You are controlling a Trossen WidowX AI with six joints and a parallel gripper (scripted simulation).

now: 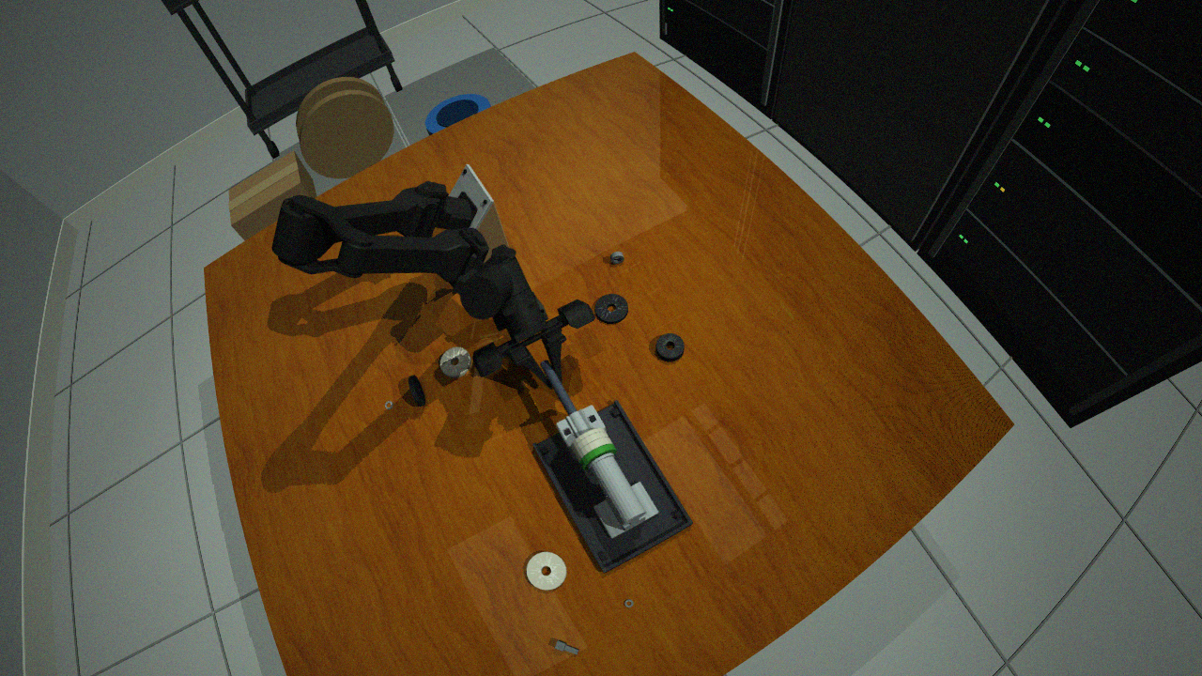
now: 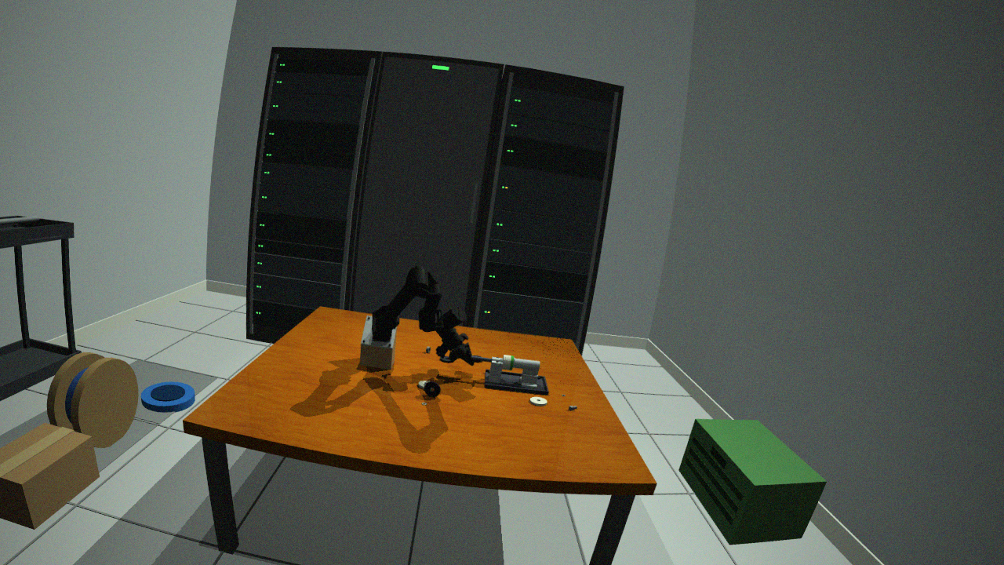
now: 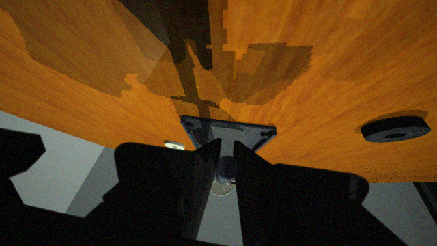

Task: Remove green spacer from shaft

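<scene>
My gripper [image 1: 547, 375] [image 2: 473, 359] [image 3: 227, 143] is shut on the outer end of the blue-grey shaft [image 1: 561, 391] [image 2: 482, 359] [image 3: 227, 167]. The shaft runs into a light bracket [image 1: 568, 431] on the dark tray [image 1: 664, 496] [image 2: 500, 385] [image 3: 229, 123]. Cream spacers [image 1: 593, 440] sit beyond the bracket. The green spacer [image 1: 598, 454] [image 2: 511, 362] is upright in line with them, between them and the big light housing [image 1: 620, 491] [image 2: 528, 367]. The shaft inside the spacers is hidden.
Dark rings [image 1: 601, 308] [image 1: 660, 347] lie right of my gripper in the top view. A grey-white disc [image 1: 448, 356] and a black disc [image 1: 416, 391] are left of it. A cream disc [image 1: 534, 571] [image 2: 533, 401] [image 3: 174, 145] lies beside the tray. Small hardware [image 1: 566, 647] [image 1: 617, 257] is scattered about.
</scene>
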